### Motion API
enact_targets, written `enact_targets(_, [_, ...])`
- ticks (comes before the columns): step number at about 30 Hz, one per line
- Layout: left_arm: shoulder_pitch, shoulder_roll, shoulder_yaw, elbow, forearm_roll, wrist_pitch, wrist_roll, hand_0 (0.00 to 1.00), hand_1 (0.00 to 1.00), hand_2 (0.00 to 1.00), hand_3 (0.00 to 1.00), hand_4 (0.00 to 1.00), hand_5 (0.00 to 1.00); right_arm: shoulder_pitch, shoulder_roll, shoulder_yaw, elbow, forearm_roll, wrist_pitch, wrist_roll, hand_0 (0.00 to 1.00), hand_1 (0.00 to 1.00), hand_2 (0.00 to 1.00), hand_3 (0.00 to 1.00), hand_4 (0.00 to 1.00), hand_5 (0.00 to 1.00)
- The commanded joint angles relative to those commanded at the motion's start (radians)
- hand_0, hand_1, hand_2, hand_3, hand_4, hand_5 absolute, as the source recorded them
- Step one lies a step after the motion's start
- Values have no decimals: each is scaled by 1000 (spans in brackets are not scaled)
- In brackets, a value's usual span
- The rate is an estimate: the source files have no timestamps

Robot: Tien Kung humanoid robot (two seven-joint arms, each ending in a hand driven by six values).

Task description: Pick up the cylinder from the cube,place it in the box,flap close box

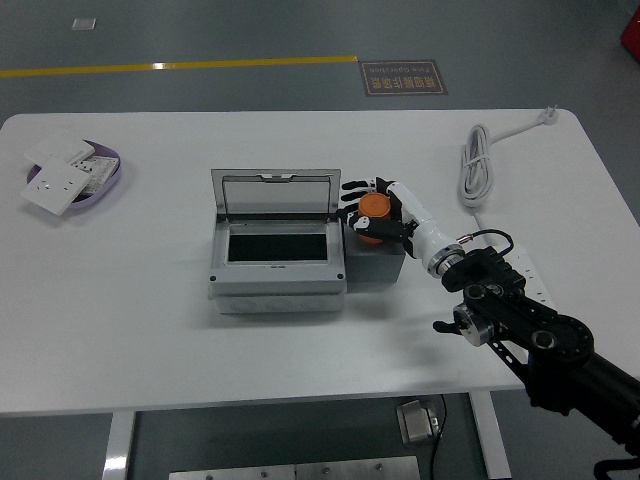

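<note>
Reaching in from the near right, the right hand wraps its fingers around the orange cylinder atop the dark cube. Just left, the grey box stands open, lid upright, dark interior.

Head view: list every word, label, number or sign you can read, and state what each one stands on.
Floor sign: a brown plate with pale lettering on the grey floor beyond the table, too small and blurred to read.
White switch plates at the table's left: no print can be made out.
Grey box, orange cylinder, right hand, power strip: no legible text.
Nothing here can be quoted.
</note>
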Motion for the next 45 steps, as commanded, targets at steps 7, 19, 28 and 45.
enact_targets(7, [2,1,-16,1,17,0,9,571,611,572,589,697,221,2,-1,-1,-6,16,-7,-4,701,626,594,631,484,2])
enact_targets(19, [1,-1,-34,2,25,0,15,571,611,572,590,697,219,-9,5,-30,4,24,-44,-4,624,525,505,434,100,2])
enact_targets(28, [1,-4,-44,3,32,1,20,570,611,572,589,698,219,-29,6,43,79,11,-97,26,486,386,335,268,2,2])
enact_targets(45, [4,-5,-63,4,42,4,29,570,612,575,593,700,215,-54,-37,-3,371,-72,-108,-52,431,348,311,217,2,2])
